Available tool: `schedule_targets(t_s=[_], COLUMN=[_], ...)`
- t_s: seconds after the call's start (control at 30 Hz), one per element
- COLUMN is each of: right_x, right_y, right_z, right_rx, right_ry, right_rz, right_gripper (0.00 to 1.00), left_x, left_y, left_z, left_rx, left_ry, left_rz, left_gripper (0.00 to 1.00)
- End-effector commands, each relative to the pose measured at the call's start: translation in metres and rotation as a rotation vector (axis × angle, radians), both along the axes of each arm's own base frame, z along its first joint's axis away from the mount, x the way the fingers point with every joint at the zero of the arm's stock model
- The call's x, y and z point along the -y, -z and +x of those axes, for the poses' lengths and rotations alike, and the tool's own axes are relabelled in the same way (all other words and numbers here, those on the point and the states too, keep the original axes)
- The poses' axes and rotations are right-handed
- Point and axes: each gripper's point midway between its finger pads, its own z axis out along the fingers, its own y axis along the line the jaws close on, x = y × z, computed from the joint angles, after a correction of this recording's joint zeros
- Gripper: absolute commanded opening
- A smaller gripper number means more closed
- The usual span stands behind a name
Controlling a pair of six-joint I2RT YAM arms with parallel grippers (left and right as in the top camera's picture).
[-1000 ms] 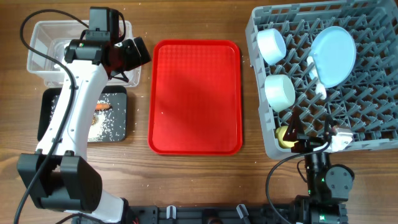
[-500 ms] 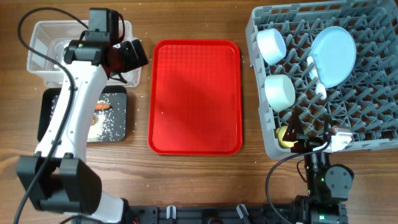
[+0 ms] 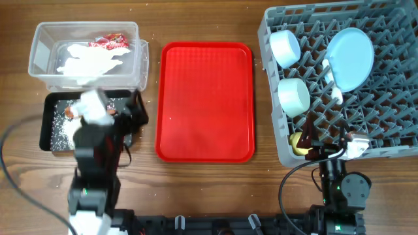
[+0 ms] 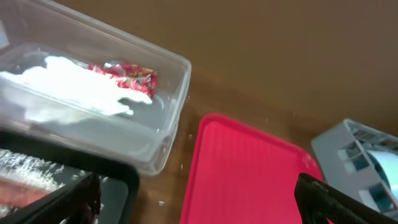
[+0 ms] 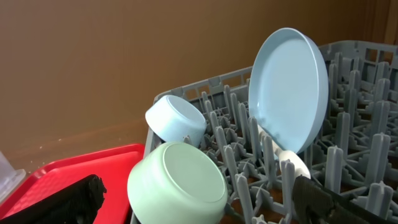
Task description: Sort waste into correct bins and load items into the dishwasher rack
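The clear tub at the back left holds the white napkin and the red wrapper. The black tray in front of it holds rice; my left arm covers much of it. My left gripper is open and empty at the tray's right edge. The grey rack holds the blue bowl, green bowl, blue plate, white spoon and yellow cup. My right gripper is open and empty at the rack's front edge.
The flat red tray lies bare between the bins and the rack. A few rice grains lie on the wood by the tub. The right wrist view shows the green bowl right before the open fingers.
My left arm has pulled back from over the clear tub toward the table's front and now sits over the black tray. The napkin and wrapper in the tub have come into view.
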Motion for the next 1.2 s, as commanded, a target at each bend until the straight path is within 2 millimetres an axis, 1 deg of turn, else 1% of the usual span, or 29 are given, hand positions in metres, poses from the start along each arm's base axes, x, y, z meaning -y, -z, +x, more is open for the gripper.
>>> schedule_targets(t_s=[0.0,0.1,0.2,0.37,0.47,0.5,1.17], right_x=[-0.001,-0.001,-0.001,-0.001,-0.001,-0.001,-0.001], right_y=[-0.001,-0.001,-0.001,-0.001,-0.001,-0.001,-0.001], right_z=[0.0,0.0,0.0,0.0,0.0,0.0,0.0], right_rx=[0.006,0.006,0.006,0.006,0.006,0.006,0.006], right_ry=[-0.004,-0.004,-0.004,-0.004,-0.004,-0.004,-0.004], right_rz=[0.015,0.014,0.014,0.014,0.015,0.014,0.015], right_gripper=[1.0,1.0,1.0,1.0,1.0,1.0,1.0], left_x=[-0.008,-0.013,-0.013,-0.013,-0.013,-0.013,-0.011], left_y=[0.013,0.018,0.021,0.03,0.049,0.052,0.051], left_z=[-0.03,-0.046,-0.054,-0.058,-0.059,-0.059,-0.059], left_rx=[0.086,0.167,0.245,0.298,0.254,0.241,0.243], left_ry=[-0.019,-0.037,-0.034,-0.033,-0.03,-0.029,-0.021], left_rz=[0.005,0.005,0.035,0.057,0.055,0.055,0.05], left_gripper=[1.0,1.0,1.0,1.0,1.0,1.0,1.0])
